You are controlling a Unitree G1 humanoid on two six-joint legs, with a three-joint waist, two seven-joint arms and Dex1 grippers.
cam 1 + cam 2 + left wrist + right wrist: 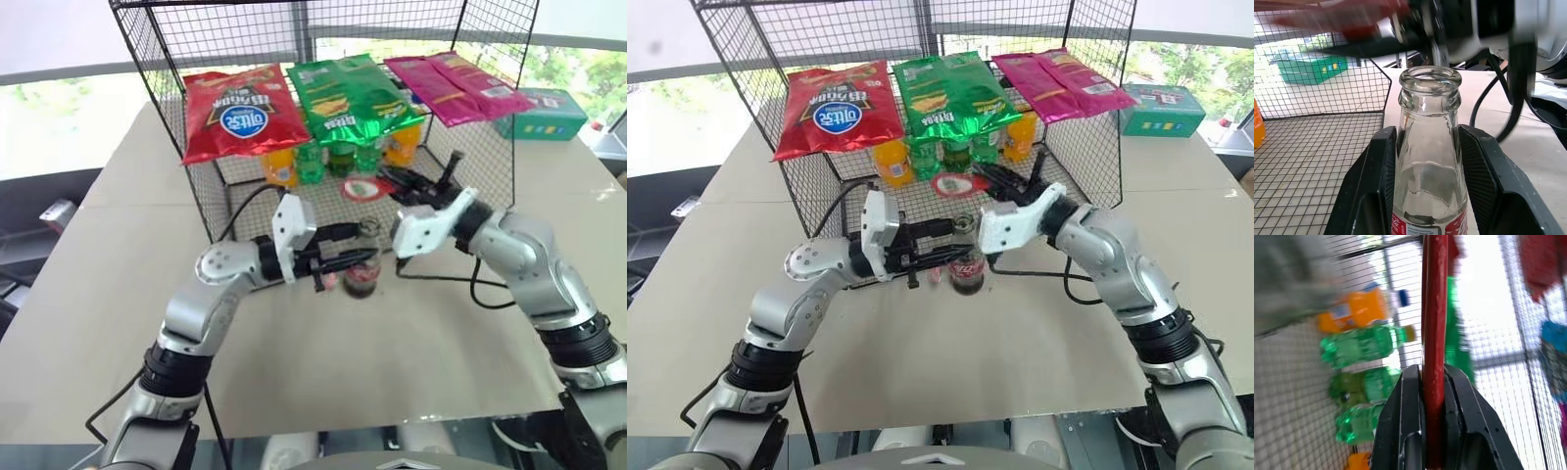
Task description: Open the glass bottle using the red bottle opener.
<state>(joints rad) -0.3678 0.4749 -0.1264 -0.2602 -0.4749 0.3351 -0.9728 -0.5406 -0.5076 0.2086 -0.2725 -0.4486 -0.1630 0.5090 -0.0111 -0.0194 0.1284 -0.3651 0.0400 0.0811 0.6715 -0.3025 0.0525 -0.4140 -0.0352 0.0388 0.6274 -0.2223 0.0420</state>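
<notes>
My left gripper [355, 255] is shut on the glass bottle [361, 281], which stands upright on the table just in front of the wire cage. In the left wrist view both black fingers [1374, 186] press the bottle's neck [1429, 147]. Its mouth is bare, with no cap on it. Dark cola and a red label show lower down. My right gripper [407, 183] is raised above and behind the bottle, shut on the red bottle opener [367, 188]. The right wrist view shows the opener [1435, 323] clamped edge-on between the fingers. Its ring head is clear of the bottle top.
The wire cage [196, 166] stands behind, with orange and green soda bottles [312, 162] inside it. Red [238, 113], green [348, 98] and pink [456, 86] chip bags lie on top. A green box [541, 113] sits at the back right. Black cables trail from both wrists.
</notes>
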